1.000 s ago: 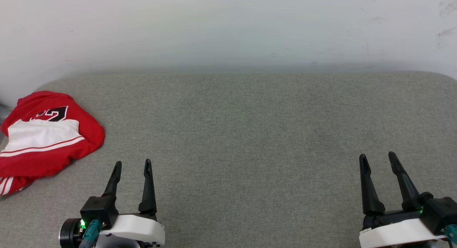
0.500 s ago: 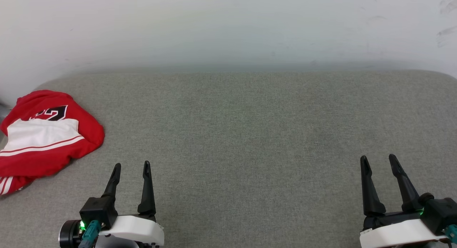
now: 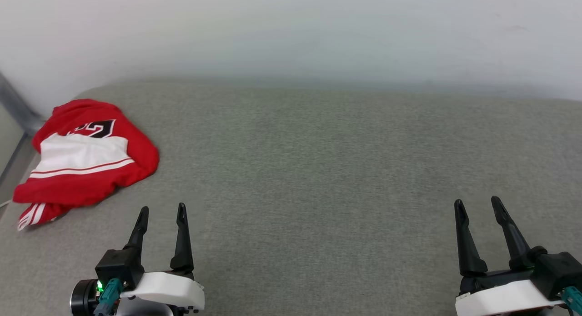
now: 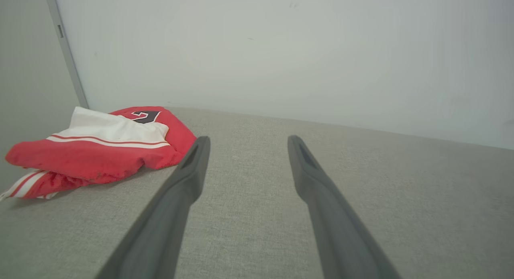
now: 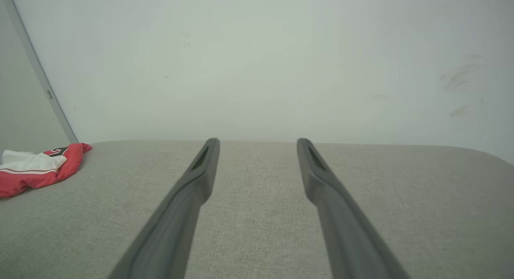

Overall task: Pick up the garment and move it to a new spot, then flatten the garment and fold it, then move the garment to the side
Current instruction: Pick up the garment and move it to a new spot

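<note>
- A red and white garment (image 3: 91,166) lies crumpled in a loose heap at the far left corner of a grey cloth-covered counter (image 3: 318,170); part of a black number print shows on top; a striped sleeve edge trails toward the counter's left edge.
- The left pincer (image 3: 163,207) hovers over the counter's near left part; it is released and empty; the garment is near it, not touching.
- The right pincer (image 3: 476,200) hovers over the counter's near right part; it is also released and empty, well apart from the garment.
- The garment looks light, soft and limp; it will likely sag and bunch when lifted; the raised red fold nearest the left pincer seems the easiest place to pinch.
</note>
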### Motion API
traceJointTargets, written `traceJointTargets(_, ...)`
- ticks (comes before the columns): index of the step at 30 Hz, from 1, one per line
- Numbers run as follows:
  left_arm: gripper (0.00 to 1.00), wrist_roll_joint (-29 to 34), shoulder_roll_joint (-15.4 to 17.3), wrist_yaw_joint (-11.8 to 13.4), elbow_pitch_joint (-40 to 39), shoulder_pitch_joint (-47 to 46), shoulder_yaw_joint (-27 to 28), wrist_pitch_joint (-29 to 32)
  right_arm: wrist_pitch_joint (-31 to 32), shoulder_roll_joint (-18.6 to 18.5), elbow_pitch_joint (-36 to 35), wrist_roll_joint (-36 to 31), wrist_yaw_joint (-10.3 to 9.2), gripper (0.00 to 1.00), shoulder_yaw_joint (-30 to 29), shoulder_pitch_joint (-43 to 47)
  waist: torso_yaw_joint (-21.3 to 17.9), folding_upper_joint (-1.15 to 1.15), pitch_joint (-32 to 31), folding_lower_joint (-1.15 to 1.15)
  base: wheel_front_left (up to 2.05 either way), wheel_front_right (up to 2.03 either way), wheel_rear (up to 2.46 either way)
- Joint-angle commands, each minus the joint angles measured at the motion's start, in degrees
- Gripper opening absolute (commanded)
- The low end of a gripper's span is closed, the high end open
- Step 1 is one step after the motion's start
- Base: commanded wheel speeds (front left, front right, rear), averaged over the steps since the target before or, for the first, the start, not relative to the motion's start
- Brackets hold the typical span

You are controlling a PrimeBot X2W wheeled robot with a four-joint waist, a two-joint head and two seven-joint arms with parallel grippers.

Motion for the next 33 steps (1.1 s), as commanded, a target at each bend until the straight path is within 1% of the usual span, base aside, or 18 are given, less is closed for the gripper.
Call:
traceJointTargets(1, 1.00, -0.28, 0.13, 0.09, 0.08, -0.44, 0.19, -0.16, -0.14, 0.07, -0.05, -0.06, -0.04, 1.00, 0.05, 0.43, 1.49, 0.00, 0.28, 0.00, 0.00, 0.00, 0.00)
traceJointTargets(9, 1.00, -0.49, 0.11, -0.25, 0.40, -0.84, 1.30, -0.16, -0.14, 0.07, -0.16, -1.24, -0.03, 1.00, 0.59, -0.19, 7.20, 0.00, 0.79, 0.00, 0.00, 0.00, 0.00)
traceJointTargets(23, 1.00, -2.03, 0.12, -0.09, 0.91, -1.35, 2.44, -0.16, -0.14, 0.07, -0.35, -2.95, -0.04, 1.00, 1.48, -0.59, 17.38, 0.00, 1.42, 0.00, 0.00, 0.00, 0.00)
traceJointTargets(27, 1.00, -2.46, 0.12, 0.08, 0.98, -1.01, 2.68, -0.16, -0.13, 0.07, -0.27, -3.36, -0.04, 1.00, 1.73, -0.82, 19.77, 0.00, 1.62, 0.00, 0.00, 0.00, 0.00)
traceJointTargets(33, 1.00, -3.14, 0.11, 0.12, 1.19, -0.84, 3.36, -0.16, -0.13, 0.07, -0.30, -3.85, -0.04, 1.00, 2.34, -0.84, 22.20, 0.00, 1.88, 0.00, 0.00, 0.00, 0.00)
